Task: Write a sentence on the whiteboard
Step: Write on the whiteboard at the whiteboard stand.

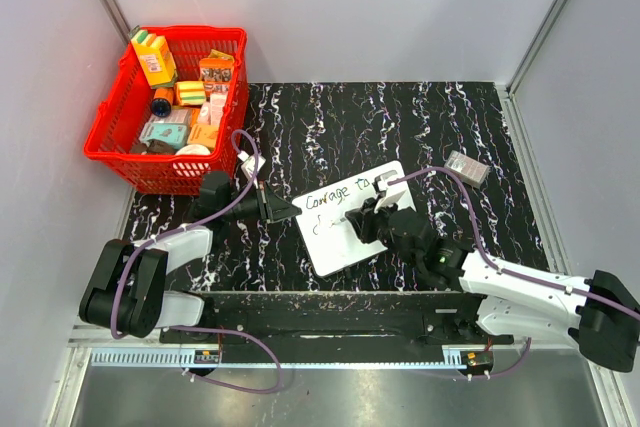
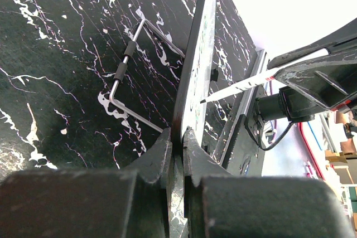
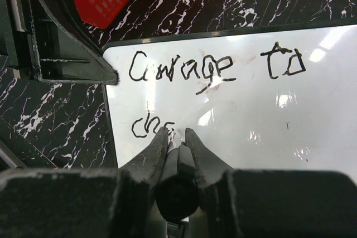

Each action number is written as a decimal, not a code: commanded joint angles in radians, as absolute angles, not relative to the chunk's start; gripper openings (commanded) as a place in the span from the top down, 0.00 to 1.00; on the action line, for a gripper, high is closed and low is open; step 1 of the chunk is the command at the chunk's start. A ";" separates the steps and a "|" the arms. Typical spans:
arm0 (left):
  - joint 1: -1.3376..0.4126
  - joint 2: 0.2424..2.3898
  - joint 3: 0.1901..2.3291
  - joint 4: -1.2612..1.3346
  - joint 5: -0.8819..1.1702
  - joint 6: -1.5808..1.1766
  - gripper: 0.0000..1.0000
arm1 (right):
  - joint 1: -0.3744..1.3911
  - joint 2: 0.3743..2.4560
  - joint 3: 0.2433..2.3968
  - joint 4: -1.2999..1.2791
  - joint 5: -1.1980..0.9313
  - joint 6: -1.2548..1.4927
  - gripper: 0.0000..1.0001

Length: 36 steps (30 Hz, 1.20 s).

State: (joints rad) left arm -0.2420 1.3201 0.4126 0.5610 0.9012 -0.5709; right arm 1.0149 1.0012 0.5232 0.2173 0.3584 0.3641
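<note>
The whiteboard [image 1: 350, 222] lies tilted on the black marble table. It reads "Courage to" on its top line [image 3: 181, 68] and "cha" at the start of a second line [image 3: 150, 127]. My left gripper [image 1: 283, 210] is shut on the board's left edge; the left wrist view shows the edge [image 2: 192, 76] pinched between its jaws. My right gripper [image 3: 176, 133] is shut on a marker [image 3: 177, 179]. The marker's white body [image 2: 248, 83] slants down to the board, its tip at the end of "cha". In the top view the right gripper [image 1: 370, 217] sits over the board's middle.
A red basket [image 1: 170, 107] full of small boxes stands at the back left. A small grey box [image 1: 467, 168] lies right of the board. A bent wire stand [image 2: 131, 71] rests on the table behind the board in the left wrist view.
</note>
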 commanded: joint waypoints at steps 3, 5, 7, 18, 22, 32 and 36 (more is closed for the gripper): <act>-0.222 1.344 0.414 0.597 0.793 -0.457 1.00 | 1.020 0.980 0.534 0.183 0.382 0.374 1.00; -0.222 1.345 0.414 0.597 0.793 -0.457 1.00 | 1.020 0.980 0.529 0.181 0.382 0.376 1.00; -0.222 1.345 0.414 0.597 0.792 -0.459 1.00 | 1.020 0.979 0.526 0.179 0.387 0.377 1.00; -0.222 1.348 0.414 0.597 0.793 -0.457 1.00 | 1.020 0.881 0.528 0.209 0.403 0.370 1.00; -0.222 1.348 0.414 0.597 0.795 -0.457 1.00 | 1.022 0.880 0.545 0.210 0.436 0.347 1.00; -0.222 1.350 0.416 0.597 0.796 -0.457 1.00 | 1.020 0.954 0.580 0.235 0.445 0.330 1.00; -0.222 1.350 0.416 0.597 0.795 -0.457 1.00 | 1.020 0.957 0.583 0.247 0.437 0.330 1.00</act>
